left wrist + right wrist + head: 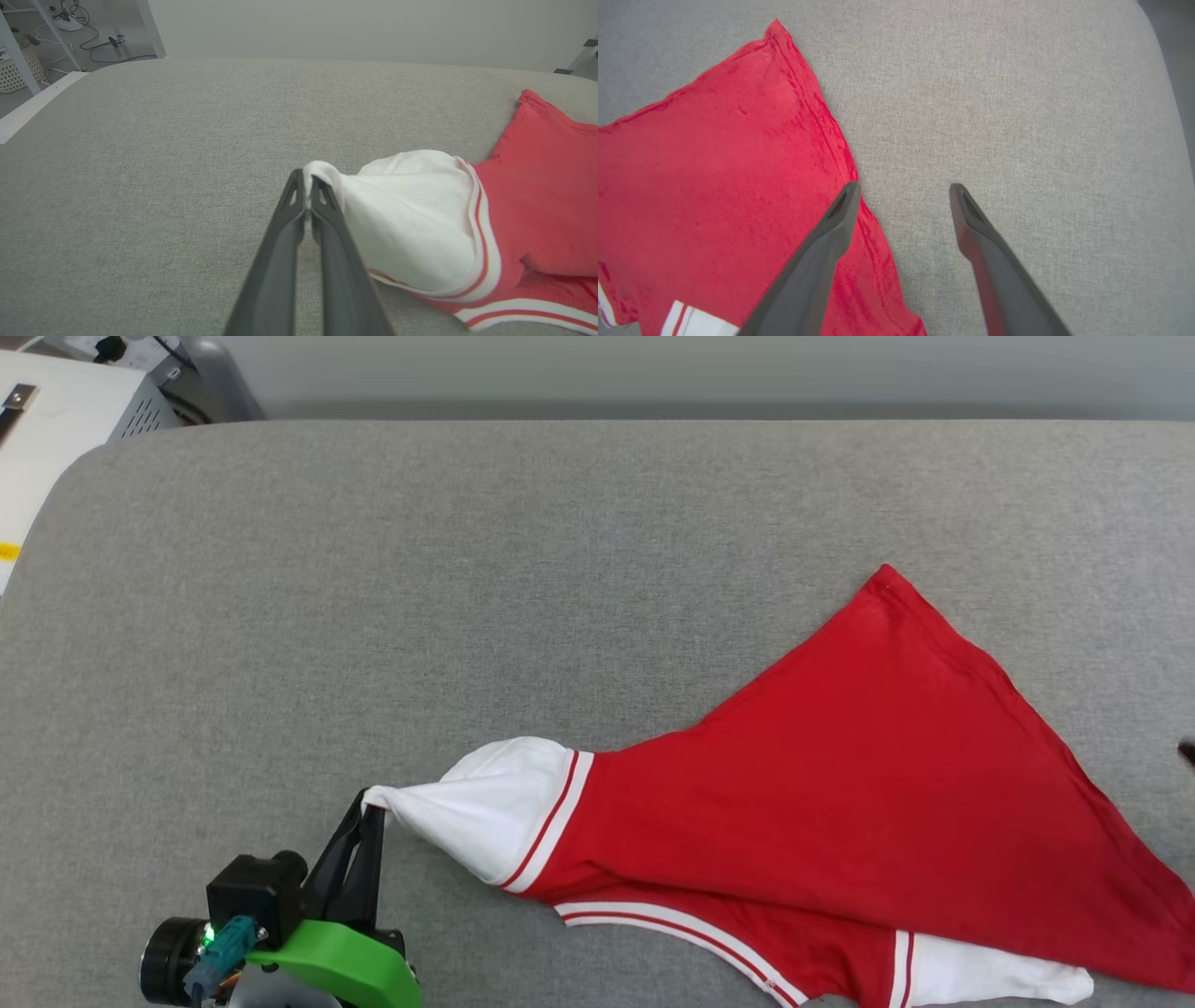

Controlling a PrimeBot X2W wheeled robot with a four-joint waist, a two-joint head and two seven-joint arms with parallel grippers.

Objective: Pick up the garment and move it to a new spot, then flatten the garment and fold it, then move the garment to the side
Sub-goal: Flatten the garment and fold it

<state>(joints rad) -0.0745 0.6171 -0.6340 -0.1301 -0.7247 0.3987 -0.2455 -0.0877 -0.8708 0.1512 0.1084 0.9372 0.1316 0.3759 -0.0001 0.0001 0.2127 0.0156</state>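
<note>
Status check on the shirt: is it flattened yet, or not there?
Done: the garment lies on the grey surface. In hand: the left gripper is shut on the white sleeve; the right gripper stands open by the red hem, holding nothing. Left: the garment is bunched into a triangle, so flattening, folding and moving aside remain.

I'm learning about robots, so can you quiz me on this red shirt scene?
1. True or false: the left gripper has its fingers shut on the white sleeve of the red jersey.
2. The right gripper's fingers are: A open, B shut on the jersey, C shut on a sock.
3. Fill in: the jersey lies on a ____ padded table.
Key: 1 true; 2 A; 3 grey.
</note>
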